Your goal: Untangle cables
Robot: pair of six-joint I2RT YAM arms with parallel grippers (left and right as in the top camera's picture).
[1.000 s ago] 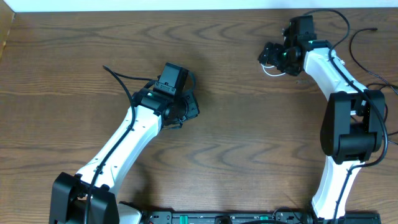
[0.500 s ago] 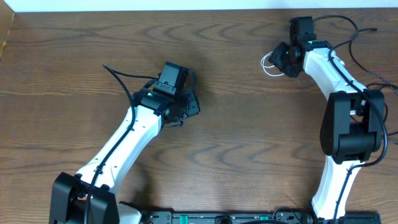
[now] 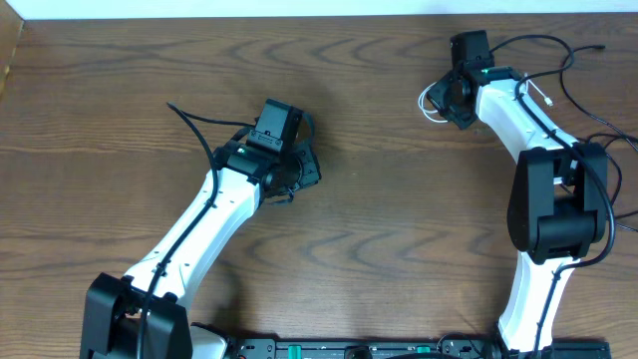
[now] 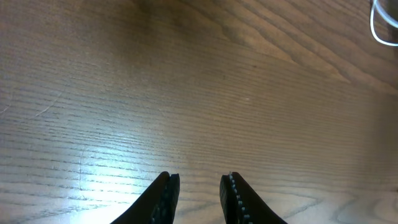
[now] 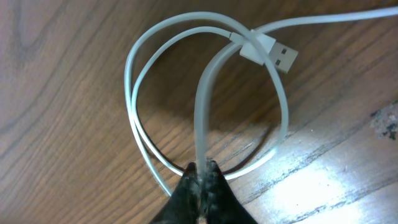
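The white cable point(image 5: 134, 93) lies in loose loops on the wood, its USB plug point(image 5: 273, 55) resting across the top of the coil. My right gripper point(image 5: 202, 173) is shut on one upright strand of this cable. From overhead the coil point(image 3: 429, 100) shows just left of the right gripper point(image 3: 446, 98), at the back right. My left gripper point(image 4: 199, 190) hovers over bare wood, its jaws a little apart with nothing between them. That left gripper point(image 3: 302, 170) is left of centre, far from the coil. Thin black cords point(image 3: 570, 70) curl at the far right.
The table's back edge point(image 3: 319, 15) runs close behind the right gripper. The right arm's base point(image 3: 558, 214) and its black wires take up the right side. A loop of white cable point(image 4: 380, 25) shows in the left wrist view's top right corner.
My right gripper has gone from open to shut on a strand of the white cable and moved slightly lower. The left arm has not moved.
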